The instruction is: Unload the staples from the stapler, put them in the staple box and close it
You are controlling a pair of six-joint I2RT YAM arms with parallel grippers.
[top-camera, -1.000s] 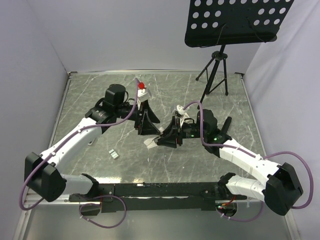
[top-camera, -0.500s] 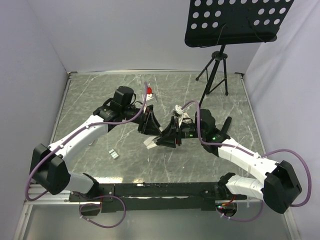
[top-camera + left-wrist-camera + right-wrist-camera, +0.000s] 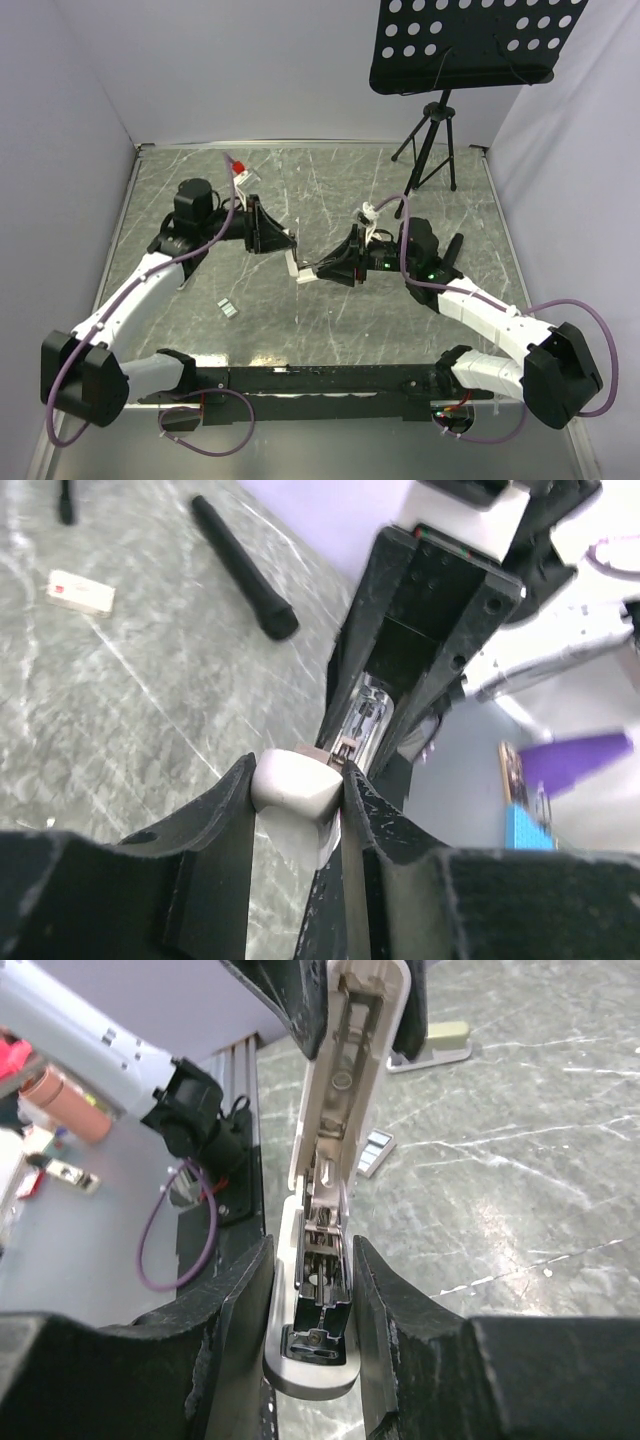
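Left gripper: clamped on the stapler's white rounded end
Right gripper: clamped on its other end, a finger on each side of the metal channel
Stapler: spans between both grippers over mid-table, hinged open, channel exposed
Grey block: on the table, well apart from the stapler
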